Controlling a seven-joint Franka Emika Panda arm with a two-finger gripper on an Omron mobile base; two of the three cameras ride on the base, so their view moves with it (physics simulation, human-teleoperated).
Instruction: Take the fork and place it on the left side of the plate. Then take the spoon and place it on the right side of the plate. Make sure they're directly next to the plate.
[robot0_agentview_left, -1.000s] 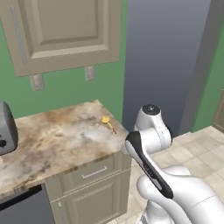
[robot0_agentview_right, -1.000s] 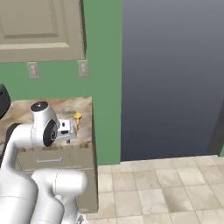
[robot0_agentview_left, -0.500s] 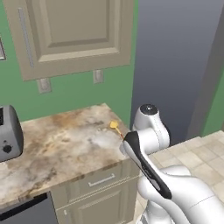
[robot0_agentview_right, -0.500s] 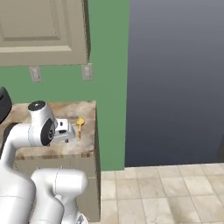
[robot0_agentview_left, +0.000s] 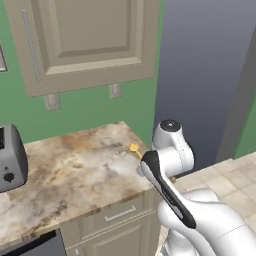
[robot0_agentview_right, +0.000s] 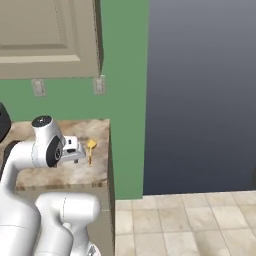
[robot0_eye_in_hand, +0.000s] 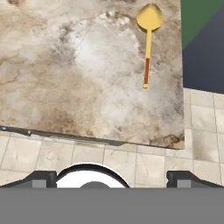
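The spoon (robot0_eye_in_hand: 148, 35), with a yellow bowl and an orange handle, lies flat on the marbled counter (robot0_eye_in_hand: 65, 78) close to its right edge. It also lies at the counter's far right corner (robot0_agentview_left: 134, 148), just beyond my arm, and beside my hand (robot0_agentview_right: 91, 146). My gripper (robot0_eye_in_hand: 113, 178) hovers above the counter's front edge, short of the spoon. It is open, its fingertips (robot0_eye_in_hand: 43, 177) set wide with nothing between them. The fork and the plate are out of view.
A silver toaster (robot0_agentview_left: 10, 157) stands at the counter's left end. A wall cabinet (robot0_agentview_left: 85, 40) hangs above. A tall dark panel (robot0_agentview_right: 200, 90) rises right of the counter. Drawer fronts (robot0_agentview_left: 120, 214) and tiled floor (robot0_eye_in_hand: 131, 162) lie below the front edge.
The whole picture has shifted, so the base has moved: the counter and toaster now sit further right in the left base view. The spoon lies where it was. The gripper stays open.
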